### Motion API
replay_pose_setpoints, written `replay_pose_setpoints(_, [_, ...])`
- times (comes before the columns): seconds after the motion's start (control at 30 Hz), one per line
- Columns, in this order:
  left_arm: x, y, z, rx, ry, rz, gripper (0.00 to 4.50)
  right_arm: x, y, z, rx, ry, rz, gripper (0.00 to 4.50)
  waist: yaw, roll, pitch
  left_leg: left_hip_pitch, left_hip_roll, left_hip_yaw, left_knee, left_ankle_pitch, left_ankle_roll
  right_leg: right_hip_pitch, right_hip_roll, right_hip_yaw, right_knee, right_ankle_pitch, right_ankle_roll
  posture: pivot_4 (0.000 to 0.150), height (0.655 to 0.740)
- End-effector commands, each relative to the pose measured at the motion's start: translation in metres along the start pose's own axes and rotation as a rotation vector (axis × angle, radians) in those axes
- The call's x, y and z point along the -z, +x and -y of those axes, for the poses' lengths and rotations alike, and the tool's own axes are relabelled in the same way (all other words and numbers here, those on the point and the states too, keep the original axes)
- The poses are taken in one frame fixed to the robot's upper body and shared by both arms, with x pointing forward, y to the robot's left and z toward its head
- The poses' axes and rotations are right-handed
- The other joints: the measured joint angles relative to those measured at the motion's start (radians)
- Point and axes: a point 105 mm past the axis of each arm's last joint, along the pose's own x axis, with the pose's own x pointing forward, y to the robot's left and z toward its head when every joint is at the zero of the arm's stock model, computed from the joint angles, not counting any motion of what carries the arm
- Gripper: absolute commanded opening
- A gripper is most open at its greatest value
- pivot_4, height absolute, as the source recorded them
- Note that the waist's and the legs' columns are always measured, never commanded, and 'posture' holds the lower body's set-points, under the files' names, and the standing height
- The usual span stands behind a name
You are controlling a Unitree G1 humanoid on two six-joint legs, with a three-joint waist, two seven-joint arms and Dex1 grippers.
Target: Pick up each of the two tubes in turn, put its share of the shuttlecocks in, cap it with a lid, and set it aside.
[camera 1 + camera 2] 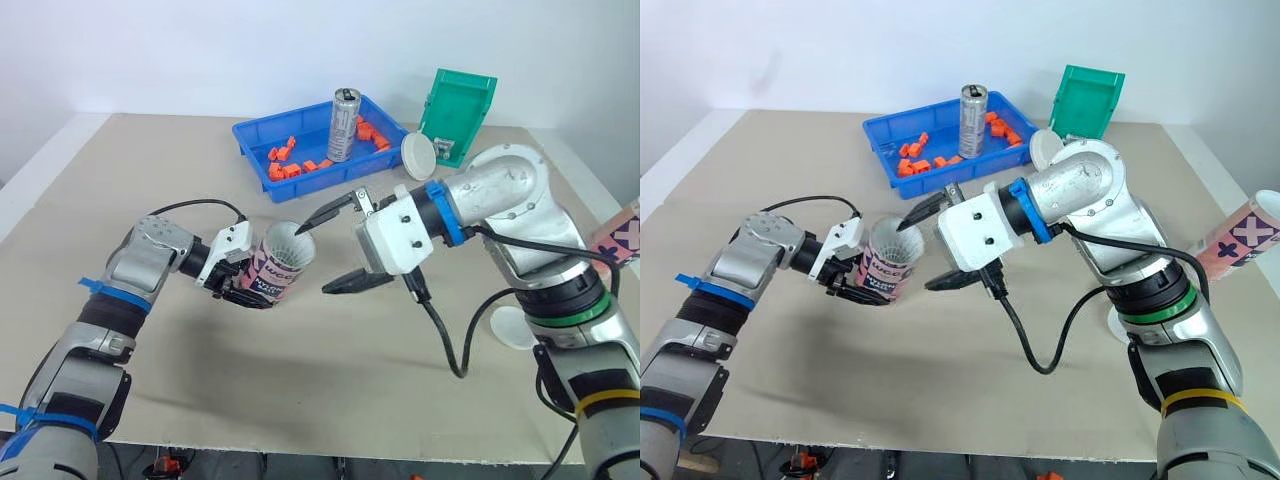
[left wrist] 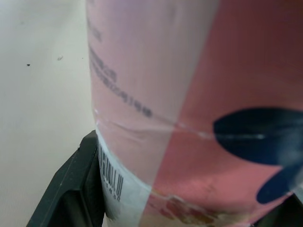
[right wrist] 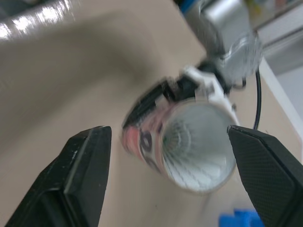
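Observation:
My left gripper point(image 1: 243, 284) is shut on a pink printed tube point(image 1: 281, 264), held tilted just above the table with its open mouth facing the right arm. White shuttlecock feathers point(image 3: 189, 137) show inside the tube's mouth point(image 3: 199, 146). My right gripper point(image 1: 314, 260) is open, with its two black fingers spread just in front of that mouth and nothing between them. A second pink tube point(image 1: 1243, 238) lies at the far right edge. One white lid point(image 1: 418, 155) leans by the green bin and another white lid point(image 1: 512, 326) lies on the table under the right arm.
A blue tray point(image 1: 255, 142) at the back holds orange pieces and a silver can point(image 1: 343, 124). A green bin point(image 1: 458, 112) stands tilted to its right. Black cables hang from both arms. The tan table point(image 1: 300, 370) runs bare towards its front edge.

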Motion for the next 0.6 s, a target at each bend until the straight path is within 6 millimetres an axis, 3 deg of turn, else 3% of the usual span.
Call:
replay_pose_setpoints(0.03, [-0.002, -0.006, -0.001, 0.017, 0.029, -0.042, 2.9, 0.002, -0.014, 0.026, 0.138, 0.027, -0.001, 3.95, -0.002, 0.0, 0.0, 0.0, 0.0, 0.0, 0.0, 0.0, 0.0, 0.0, 0.0, 0.0, 0.0, 0.0, 0.0, 0.15, 0.74])
replay_pose_setpoints(0.1, [0.0, -0.007, -0.001, 0.023, 0.031, -0.055, 2.9, 0.014, -0.009, 0.031, 0.169, 0.051, -0.029, 3.72, -0.002, 0.0, 0.0, 0.001, 0.001, 0.0, 0.0, 0.0, 0.0, 0.0, 0.0, -0.001, 0.0, 0.0, 0.0, 0.15, 0.74])
replay_pose_setpoints(0.2, [0.001, -0.008, -0.003, 0.028, 0.034, -0.07, 2.9, 0.023, -0.002, 0.034, 0.19, 0.059, -0.045, 2.81, -0.002, 0.0, 0.0, 0.001, 0.002, 0.0, 0.0, 0.0, 0.0, -0.001, 0.001, -0.001, 0.001, 0.0, 0.0, 0.15, 0.74])
replay_pose_setpoints(0.4, [0.003, -0.01, -0.007, 0.033, 0.047, -0.104, 2.9, 0.019, 0.01, 0.033, 0.165, 0.021, -0.021, 0.1, -0.002, 0.0, 0.0, 0.0, 0.001, 0.0, -0.001, 0.0, 0.0, -0.002, 0.001, -0.001, 0.001, 0.0, -0.003, 0.15, 0.74])
replay_pose_setpoints(0.6, [-0.002, -0.012, -0.012, 0.032, 0.058, -0.109, 2.9, 0.023, 0.026, 0.014, -0.025, -0.039, -0.077, 0.1, -0.003, 0.0, 0.0, 0.0, 0.001, 0.0, 0.0, 0.0, 0.0, -0.001, 0.001, -0.001, 0.001, 0.0, 0.0, 0.15, 0.74])
